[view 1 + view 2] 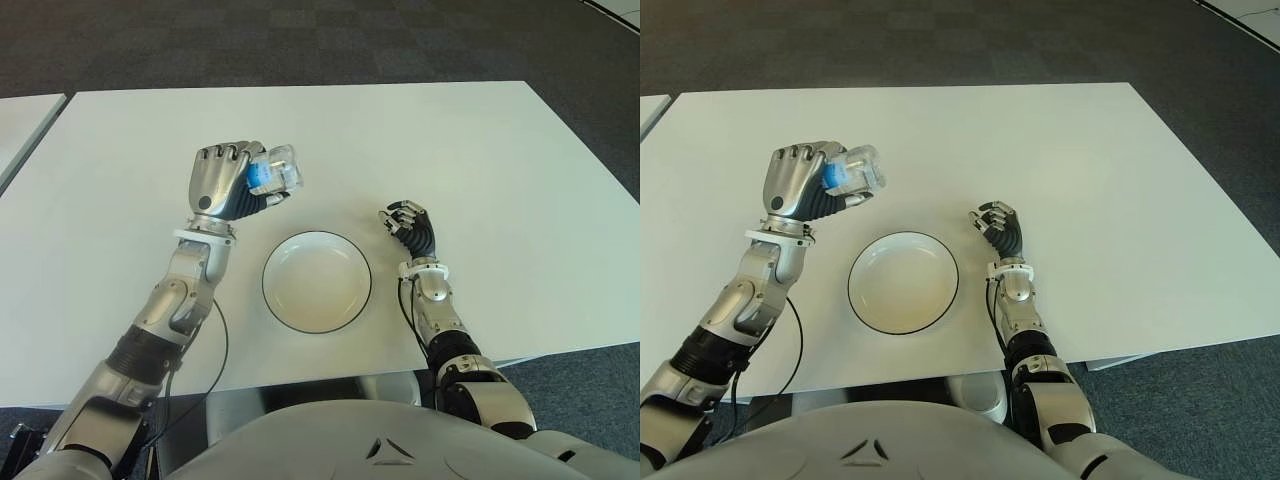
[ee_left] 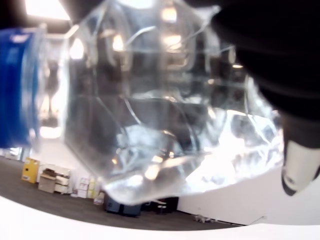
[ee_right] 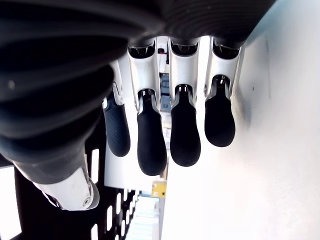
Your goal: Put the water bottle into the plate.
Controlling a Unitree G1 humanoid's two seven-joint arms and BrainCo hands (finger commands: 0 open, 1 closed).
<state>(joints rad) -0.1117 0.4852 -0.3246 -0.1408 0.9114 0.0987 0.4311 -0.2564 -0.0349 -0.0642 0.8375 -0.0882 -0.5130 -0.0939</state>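
My left hand [image 1: 232,180] is raised above the white table [image 1: 480,150], its fingers wrapped around a small clear water bottle [image 1: 274,170] with a blue cap. The bottle lies sideways in the grip and pokes out to the right of the hand. Seen from the left wrist, the crinkled clear bottle [image 2: 160,100] fills the picture, its blue cap [image 2: 17,85] at one side. A white plate [image 1: 316,281] with a dark rim sits on the table, below and to the right of the held bottle. My right hand [image 1: 408,226] shows just right of the plate, fingers curled and holding nothing.
The table's front edge [image 1: 330,375] runs close to my body. Another white table's corner [image 1: 25,115] shows at far left. Dark carpet [image 1: 300,40] lies beyond the table.
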